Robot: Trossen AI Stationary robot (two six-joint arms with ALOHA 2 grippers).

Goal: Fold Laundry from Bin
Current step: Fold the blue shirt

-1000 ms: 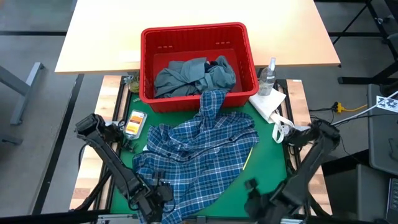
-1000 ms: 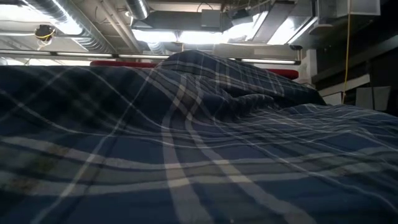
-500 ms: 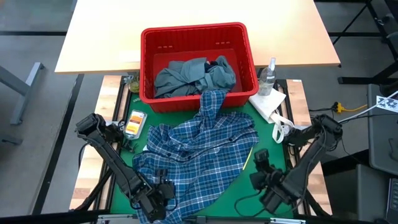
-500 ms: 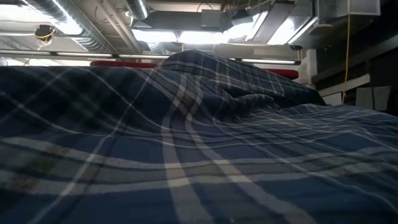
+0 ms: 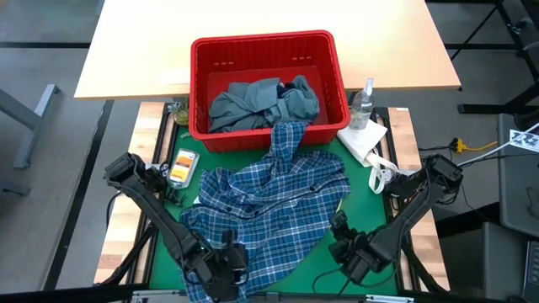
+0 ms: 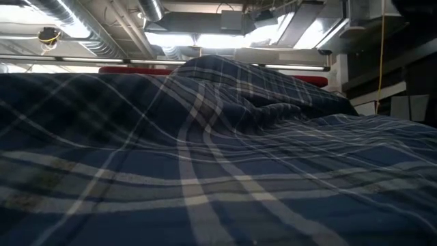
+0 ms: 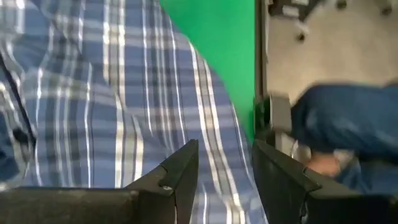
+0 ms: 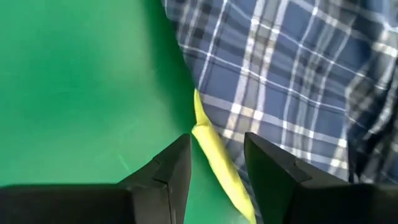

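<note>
your plaid shirt (image 5: pixel 269 210) sprawls over the green mat (image 5: pixel 362 194), one sleeve trailing up to the red bin (image 5: pixel 265 50), where the grey-blue garment (image 5: pixel 261 103) sits. a yellow strip (image 8: pixel 217 158) pokes from under its edge. left gripper (image 5: pixel 226 263) hangs over the near hem, jaws apart; right gripper (image 8: pixel 214 165) straddles the strip, apart too. spray bottle (image 5: pixel 363 103) and paper towel (image 5: pixel 364 141) crowd the right side.

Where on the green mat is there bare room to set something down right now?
Bare green mat shows between the plaid shirt and the mat's right edge, by the right gripper. The centre is covered, and the red bin is partly filled with grey-blue laundry.
</note>
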